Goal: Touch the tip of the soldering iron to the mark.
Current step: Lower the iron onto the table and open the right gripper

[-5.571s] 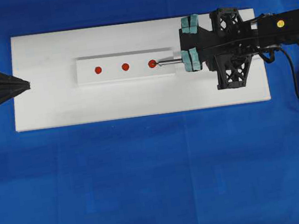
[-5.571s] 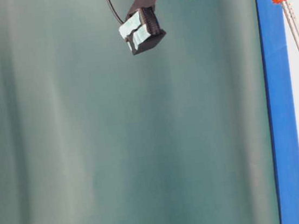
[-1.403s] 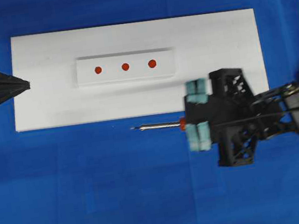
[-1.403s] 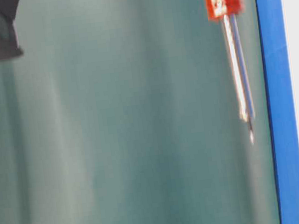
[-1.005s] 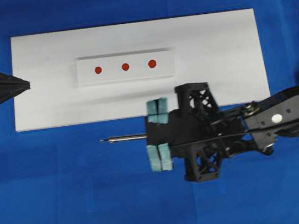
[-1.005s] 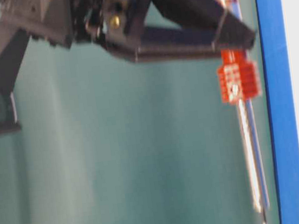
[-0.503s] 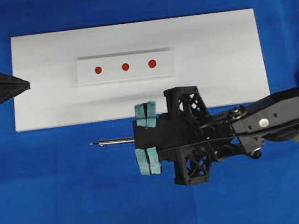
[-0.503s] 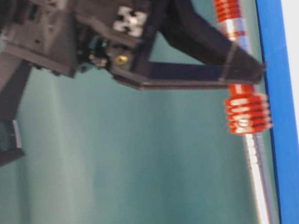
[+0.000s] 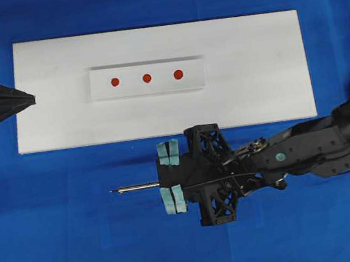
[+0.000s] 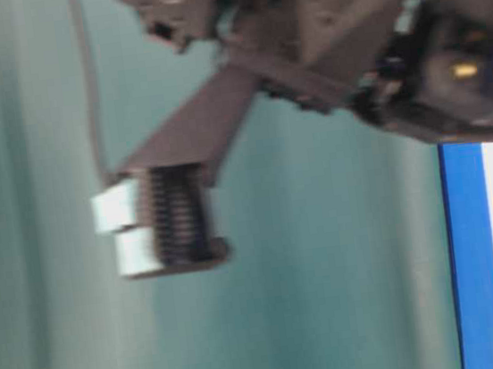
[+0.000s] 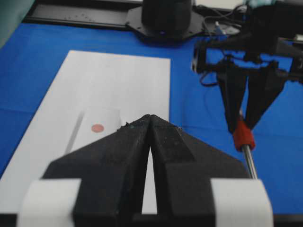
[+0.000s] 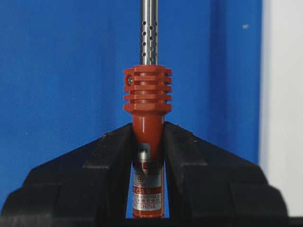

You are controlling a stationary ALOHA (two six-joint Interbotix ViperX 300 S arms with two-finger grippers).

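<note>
Soldering iron [image 12: 147, 137]: one, clamped at its red-orange handle between the right gripper [image 9: 171, 183] fingers [image 12: 111, 161]; perforated shaft seen in the overhead and both wrist views. Tip [image 9: 112, 192]: over the blue table [image 9: 81, 248], well apart from the mark [image 9: 115, 82].
White block [image 9: 194, 81]: one, three red dots, on a white board [image 9: 250, 62].
Left gripper [image 11: 149, 120]: fingers pressed together, holding nothing.

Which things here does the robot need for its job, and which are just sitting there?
Needed for the job:
- soldering iron, clamped in the right gripper
- its tip, over the blue cloth
- the mark, right-end dot on the white block

Just there:
- middle red dot
- left-end red dot
- white board
- left gripper, shut and holding nothing
</note>
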